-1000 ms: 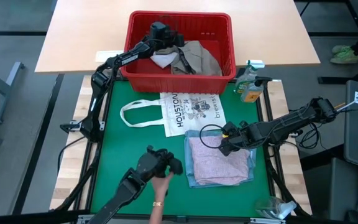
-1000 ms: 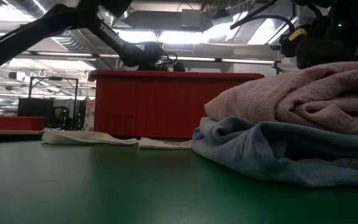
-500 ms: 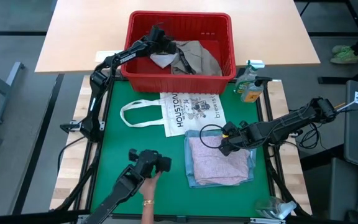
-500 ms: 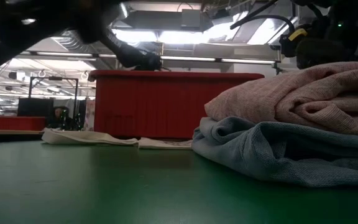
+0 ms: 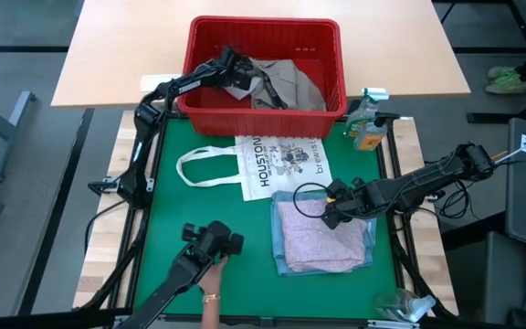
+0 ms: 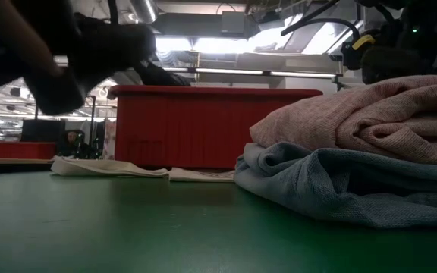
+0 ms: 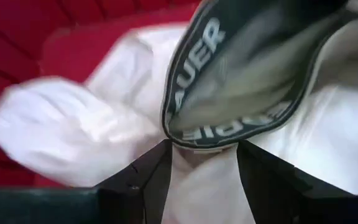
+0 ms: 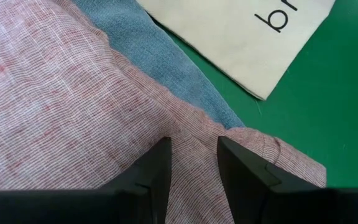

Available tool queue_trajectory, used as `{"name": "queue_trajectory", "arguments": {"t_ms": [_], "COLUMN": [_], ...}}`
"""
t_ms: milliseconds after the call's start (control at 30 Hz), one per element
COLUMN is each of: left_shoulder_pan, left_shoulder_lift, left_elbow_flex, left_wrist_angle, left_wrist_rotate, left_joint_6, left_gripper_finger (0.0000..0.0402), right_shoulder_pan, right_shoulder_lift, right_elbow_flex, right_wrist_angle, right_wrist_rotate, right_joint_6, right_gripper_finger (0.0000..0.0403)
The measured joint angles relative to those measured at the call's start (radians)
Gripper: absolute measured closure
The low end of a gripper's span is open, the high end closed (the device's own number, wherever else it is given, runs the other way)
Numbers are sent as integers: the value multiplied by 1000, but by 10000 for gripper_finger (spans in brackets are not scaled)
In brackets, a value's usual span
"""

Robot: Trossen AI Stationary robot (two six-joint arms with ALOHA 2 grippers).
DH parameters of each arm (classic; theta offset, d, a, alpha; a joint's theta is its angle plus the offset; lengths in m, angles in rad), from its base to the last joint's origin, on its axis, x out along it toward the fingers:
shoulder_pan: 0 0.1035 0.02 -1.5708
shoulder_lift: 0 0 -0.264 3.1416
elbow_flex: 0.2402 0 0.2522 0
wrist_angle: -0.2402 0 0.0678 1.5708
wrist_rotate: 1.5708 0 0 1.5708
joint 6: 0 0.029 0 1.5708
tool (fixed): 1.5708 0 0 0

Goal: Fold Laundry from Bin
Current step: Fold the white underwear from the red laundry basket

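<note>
**Left gripper in bin, fingers apart over white cloth**

Red bin [image 5: 265, 66] at far edge of green mat [image 5: 208, 233], holding khaki-grey [image 5: 290, 84] and white [image 7: 73, 134] laundry. "HOUSTON" tote [image 5: 277, 164] flat mid-mat, just before bin. Folded pink garment [image 5: 320, 239] stacked on blue one [image 6: 332, 186] near right edge. Left gripper [image 5: 236, 69] inside bin, fingers [image 7: 148, 180] spread, touching white cloth, not clamped. Right gripper [image 5: 331, 208] at pink garment's far edge, fingers [image 8: 160, 168] parted, resting on fabric. Person's hand [image 5: 211, 294] at near edge.

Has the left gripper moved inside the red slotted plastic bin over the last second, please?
Yes. In the high view the left gripper has gone down from near the far rim of the red bin toward the white and khaki-grey laundry, fingers open above it.
</note>
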Motion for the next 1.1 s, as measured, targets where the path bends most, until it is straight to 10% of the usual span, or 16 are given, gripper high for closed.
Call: {"name": "queue_trajectory", "arguments": {"t_ms": [800, 1100], "left_shoulder_pan": [1, -3], "left_shoulder_lift": [118, 118], "left_elbow_flex": [3, 3], "left_wrist_angle": [45, 47], "left_wrist_rotate": [151, 273], "left_joint_6": [10, 6], "left_gripper_finger": [229, 316], "right_shoulder_pan": [-41, -39], "right_shoulder_lift": [0, 0], "right_elbow_flex": [0, 0], "right_wrist_angle": [0, 22], "right_wrist_rotate": [-17, -16], "right_joint_6": [-55, -56], "right_gripper_finger": [272, 272]}}
